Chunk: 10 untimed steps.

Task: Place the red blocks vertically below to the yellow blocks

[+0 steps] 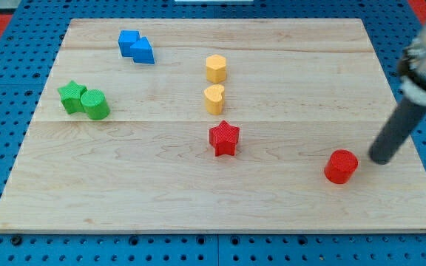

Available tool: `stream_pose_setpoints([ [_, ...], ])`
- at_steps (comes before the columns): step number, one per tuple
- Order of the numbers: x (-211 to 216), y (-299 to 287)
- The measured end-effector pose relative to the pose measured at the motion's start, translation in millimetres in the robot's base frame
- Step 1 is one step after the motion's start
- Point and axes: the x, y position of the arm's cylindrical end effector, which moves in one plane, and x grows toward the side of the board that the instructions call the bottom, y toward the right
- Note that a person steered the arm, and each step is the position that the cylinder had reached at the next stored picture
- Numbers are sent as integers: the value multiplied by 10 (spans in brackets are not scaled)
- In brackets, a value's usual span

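A yellow hexagon block [215, 67] stands at the upper middle of the board, with a yellow heart block [214, 98] just below it. A red star block [224, 138] lies directly below the heart, a small gap between them. A red cylinder block [341, 166] sits at the lower right. My tip [381, 159] moves low over the board just to the right of the red cylinder, a narrow gap apart. The rod slants up to the view's right edge.
Two blue blocks [137, 46] touch at the upper left. A green star block [72, 96] and a green cylinder block [95, 104] touch at the left. The wooden board [124, 192] lies on a blue perforated base.
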Motion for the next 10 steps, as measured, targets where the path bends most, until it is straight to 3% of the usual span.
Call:
stream_pose_setpoints([
  [1, 310, -430],
  [3, 215, -1144],
  [5, -58, -1150],
  [7, 277, -1357],
  [9, 310, -1650],
  [10, 477, -1508],
])
